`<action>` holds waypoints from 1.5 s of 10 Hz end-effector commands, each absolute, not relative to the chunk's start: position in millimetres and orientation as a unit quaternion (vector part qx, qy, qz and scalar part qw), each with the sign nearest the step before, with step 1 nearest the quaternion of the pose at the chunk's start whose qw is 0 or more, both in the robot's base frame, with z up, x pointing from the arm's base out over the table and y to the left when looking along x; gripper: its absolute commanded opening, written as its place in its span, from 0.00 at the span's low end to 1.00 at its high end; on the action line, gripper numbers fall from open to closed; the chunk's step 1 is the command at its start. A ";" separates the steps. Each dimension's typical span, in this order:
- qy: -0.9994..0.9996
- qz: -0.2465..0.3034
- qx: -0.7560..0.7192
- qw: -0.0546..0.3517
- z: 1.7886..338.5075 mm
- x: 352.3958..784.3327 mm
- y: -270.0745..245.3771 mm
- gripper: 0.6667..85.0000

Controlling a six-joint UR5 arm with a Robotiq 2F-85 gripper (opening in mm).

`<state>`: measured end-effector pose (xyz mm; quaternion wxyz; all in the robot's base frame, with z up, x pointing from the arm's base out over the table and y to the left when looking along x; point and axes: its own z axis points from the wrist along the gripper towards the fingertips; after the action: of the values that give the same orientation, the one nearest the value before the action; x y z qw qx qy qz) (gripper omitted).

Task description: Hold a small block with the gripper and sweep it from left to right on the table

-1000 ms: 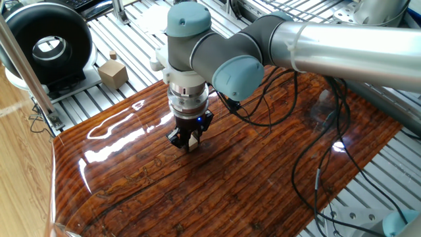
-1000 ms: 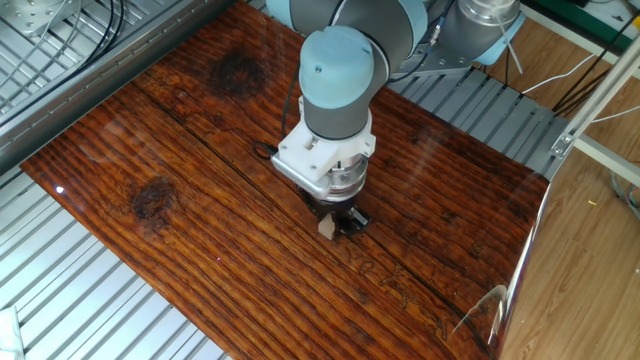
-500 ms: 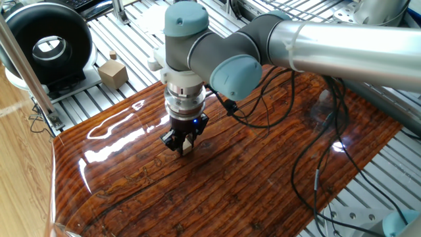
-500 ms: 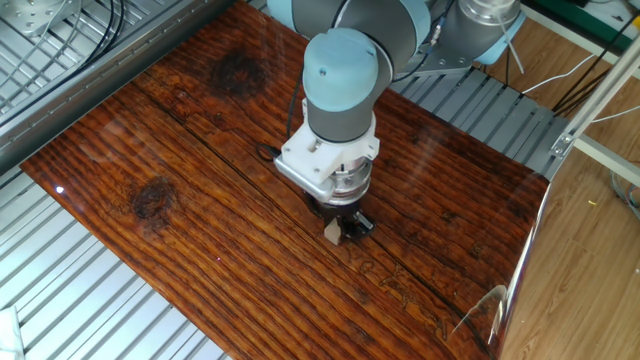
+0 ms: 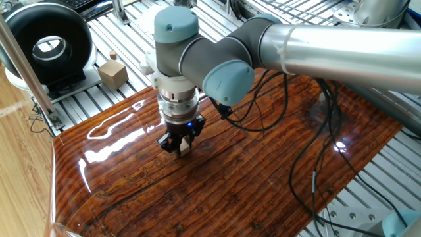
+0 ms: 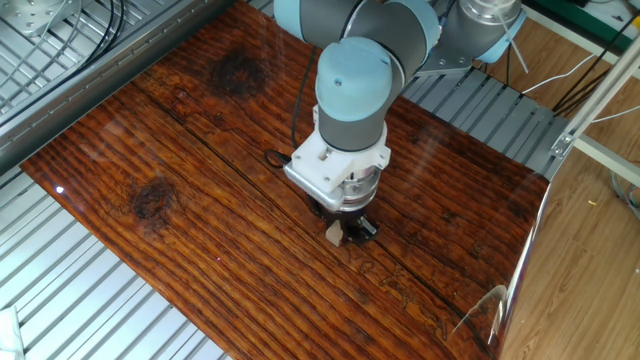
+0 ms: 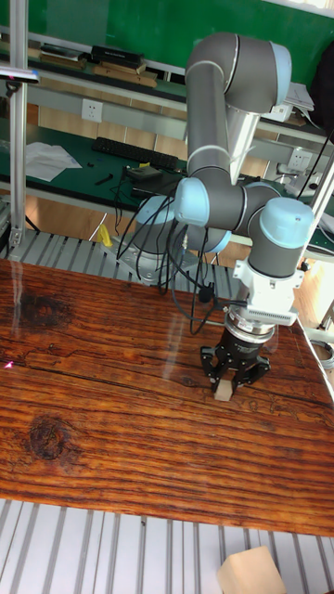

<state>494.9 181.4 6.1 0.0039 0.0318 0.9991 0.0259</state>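
- Larger cube (image 5: pixel 112 72) with a knob on top – off the board, on the aluminium frame (image 5: pixel 92 99) at far left of one fixed view, near a black round unit (image 5: pixel 45 46). Untouched, same spot in all three samples.
- Gripper (image 5: pixel 176 144) – black fingers closed onto the block (image 5: pixel 185 147); the tan cube shows between the fingertips in every view. Clamped, not loose.
- Block sits low, at or touching the table (image 5: pixel 263 191); contact itself too fine to confirm.
- Change over the last second: in one fixed view the gripper and block have slid toward the picture's left edge, a short step each half second. Wrist column has shifted the same way.
- Other fixed view: same travel reads as a drift toward the picture's right and slightly down – block (image 6: pixel 333 234) now further along the grain stripes, gripper (image 6: pixel 345 230) above it.
- Tall view: gripper (image 7: pixel 234 373) and block (image 7: pixel 223 391) stand well over on the right half of the table (image 7: pixel 93 408), dark knots and bare board lying to the left.
- Height looks unchanged across samples; motion is sideways only, so I judge this as the sweep under way, not a lift or a placing.
- Judgement: sweep is under way – right board edge is still well off in the tall view, much run left.
- Risk: cables (image 5: pixel 309 151) trail from the wrist over the board; they lie behind the travel, clear of the block.
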 end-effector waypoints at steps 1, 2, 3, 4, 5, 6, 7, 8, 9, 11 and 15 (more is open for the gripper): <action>0.999 0.031 0.039 0.003 9.4 495.9 188.8 0.00; 0.999 0.031 0.039 0.003 8.4 496.8 188.2 0.00; 0.999 0.028 0.038 0.003 6.4 497.1 187.3 0.00; 0.999 0.027 0.039 0.004 4.1 498.1 189.0 0.00; 0.999 0.028 0.040 0.005 3.9 498.9 191.6 0.00; 0.999 0.027 0.042 0.001 8.5 498.6 194.2 0.00; 0.999 0.027 0.047 -0.006 16.3 497.4 200.0 0.00; 0.998 0.033 0.048 -0.008 21.3 497.4 204.9 0.00; 0.998 0.035 0.047 -0.005 17.6 499.0 205.3 0.00; 0.999 0.027 0.045 -0.002 8.9 501.8 200.1 0.00; 0.999 0.026 0.045 -0.002 9.2 500.9 199.9 0.00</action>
<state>500.4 197.7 8.4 -0.0012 0.0408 0.9990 0.0208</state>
